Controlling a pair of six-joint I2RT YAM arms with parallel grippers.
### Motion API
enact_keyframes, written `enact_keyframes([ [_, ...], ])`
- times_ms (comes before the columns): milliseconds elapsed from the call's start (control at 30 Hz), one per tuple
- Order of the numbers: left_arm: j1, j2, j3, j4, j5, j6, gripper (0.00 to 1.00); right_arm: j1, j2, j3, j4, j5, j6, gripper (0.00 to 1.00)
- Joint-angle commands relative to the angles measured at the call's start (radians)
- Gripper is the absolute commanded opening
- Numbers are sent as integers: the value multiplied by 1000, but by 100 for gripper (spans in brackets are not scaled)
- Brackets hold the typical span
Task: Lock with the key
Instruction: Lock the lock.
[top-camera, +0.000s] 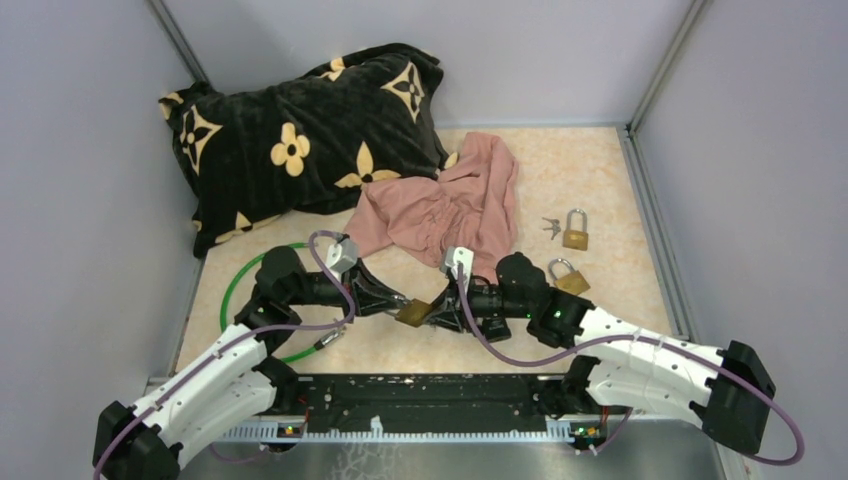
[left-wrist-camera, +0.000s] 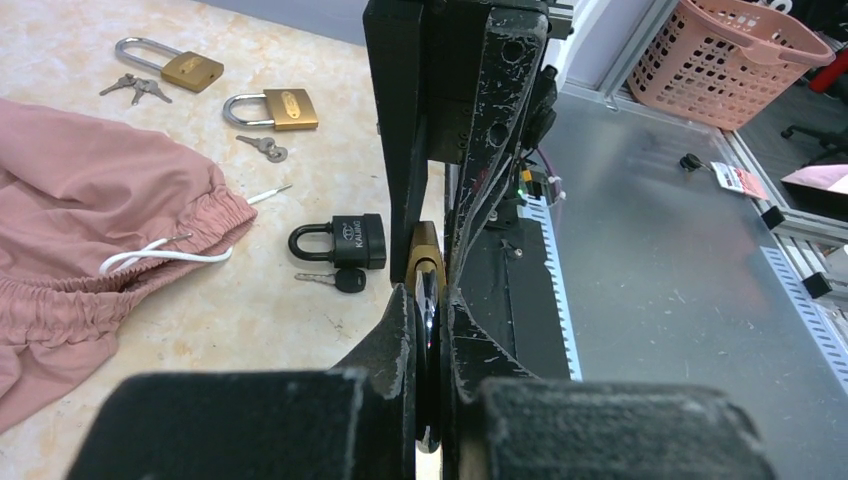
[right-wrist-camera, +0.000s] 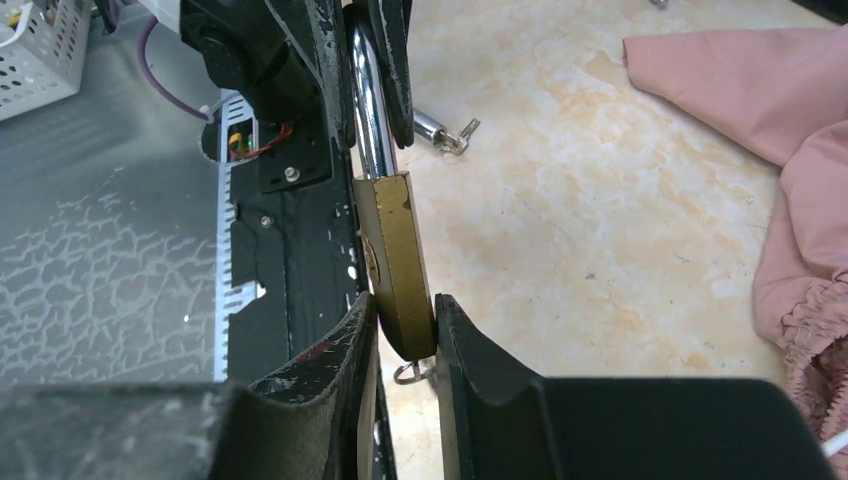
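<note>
Lower centre of the overhead view, held off the worktop (right-wrist-camera: 560, 200): the left gripper (left-wrist-camera: 428, 312) clamps the shackle (right-wrist-camera: 370, 100) of the brass padlock (right-wrist-camera: 392, 260), and the right gripper (right-wrist-camera: 405, 318) is opening around the end of its body. A key ring (right-wrist-camera: 405, 373) beneath suggests a key is inserted; locking appears unfinished.

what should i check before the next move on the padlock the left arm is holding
1. Right claw gripping the brass padlock by its body: no, it is opening.
2. Left claw clamped on the shackle: ok.
3. Key seated in the keyhole: cannot tell; only a small ring shows under the body.
4. Shackle pushed home into the body: cannot tell, seen edge-on.
5. Held padlock apart from the pink cloth: ok.
</note>
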Motion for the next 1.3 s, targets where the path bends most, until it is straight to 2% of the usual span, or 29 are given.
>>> enact_keyframes([
  [0,-1,-22,48,117,25,-16,0,1,19,21,50,-29,-4,21],
  [133,0,-24,49,116,26,-16,0,1,-2,8,32,-50,-12,46],
  [233,-1,-24,47,117,23,-16,0,2,-20,-13,36,-62,-6,51],
  [267,-1,-24,46,118,22,-16,0,1,-23,-23,45,-61,1,50],
  [367,-1,-24,48,119,24,-17,0,1,-41,-48,73,-43,23,35],
  [567,0,-24,50,119,20,-17,0,1,-62,-71,110,-24,50,24],
  [667,0,-23,49,119,20,-20,0,1,-60,-61,121,-16,57,21],
  [867,0,-25,46,131,18,-35,0,1,-42,-50,139,-27,59,19],
  [1000,-1,-29,49,132,20,-36,0,1,-17,-32,111,-40,46,0],
  [1133,0,-37,64,104,15,-7,0,-1,-14,-27,60,-28,40,0],
  [1267,32,-44,134,-42,11,120,0,-38,-20,-30,-36,12,55,0],
])
